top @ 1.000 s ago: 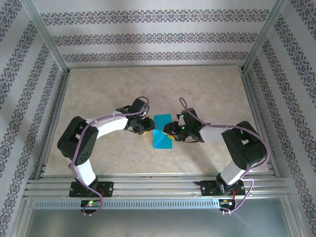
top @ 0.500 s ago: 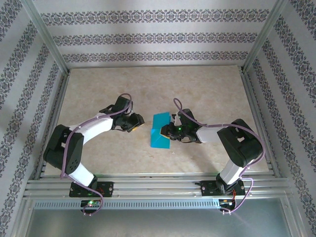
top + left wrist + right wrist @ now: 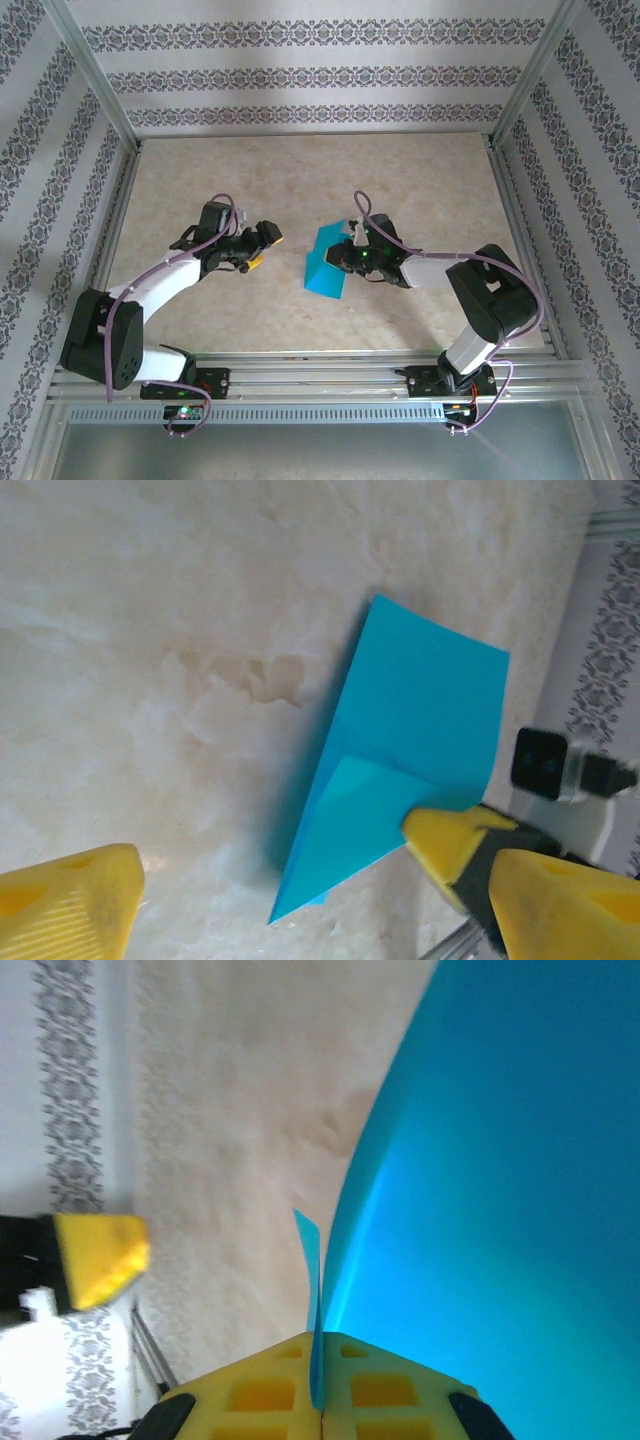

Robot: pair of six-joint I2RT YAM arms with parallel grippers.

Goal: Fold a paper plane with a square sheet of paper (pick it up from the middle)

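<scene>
Paper (image 3: 500, 1210) edge-on inside right hand (image 3: 320, 1405)

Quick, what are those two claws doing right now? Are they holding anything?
Left gripper: open, holding nothing, off to the side of the blue paper.
Right gripper: closed, pinching the edge of the blue paper.

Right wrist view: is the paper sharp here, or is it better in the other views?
Right wrist: the paper is very near and soft, its edges blurred. Left wrist: the paper is crisp and its fold lines are clear. Top external: the light is even, and the paper is small but sharp.
</scene>
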